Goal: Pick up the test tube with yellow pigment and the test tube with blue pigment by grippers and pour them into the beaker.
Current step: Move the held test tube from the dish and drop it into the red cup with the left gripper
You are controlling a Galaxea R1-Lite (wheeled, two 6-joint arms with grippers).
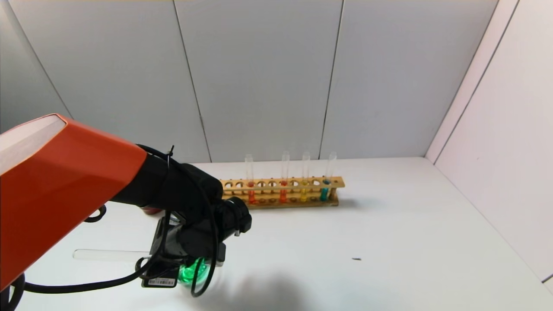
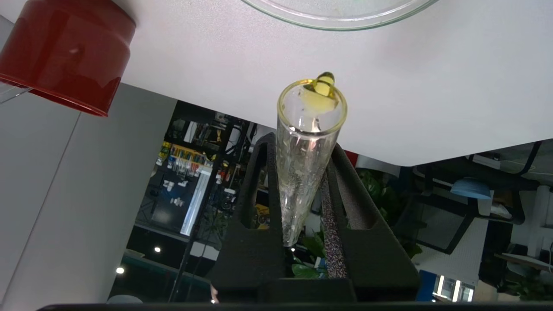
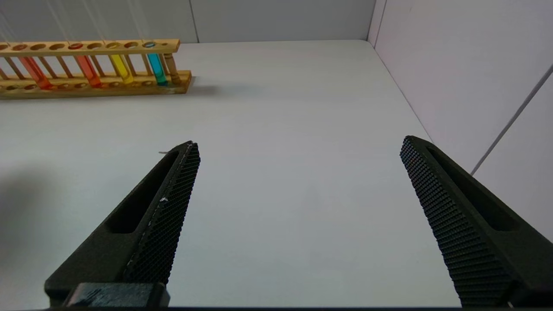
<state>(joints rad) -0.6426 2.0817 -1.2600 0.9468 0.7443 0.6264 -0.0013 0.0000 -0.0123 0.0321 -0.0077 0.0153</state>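
Now L gripper [image 2: 302, 207] pinching near-empty yellow-pigment tube [image 2: 306, 147], tipped over beaker [image 1: 194, 271], near left. Hold tilt till last drop falls. R gripper [image 3: 298, 216] spread wide, idle. Blue tube [image 1: 325, 190] in rack [image 1: 281, 183], far.

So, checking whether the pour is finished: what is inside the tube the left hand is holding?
The left hand is shut on the test tube. A yellow drop clings at its mouth and a wet film lines the wall. Its closed end sticks out past the fingers.
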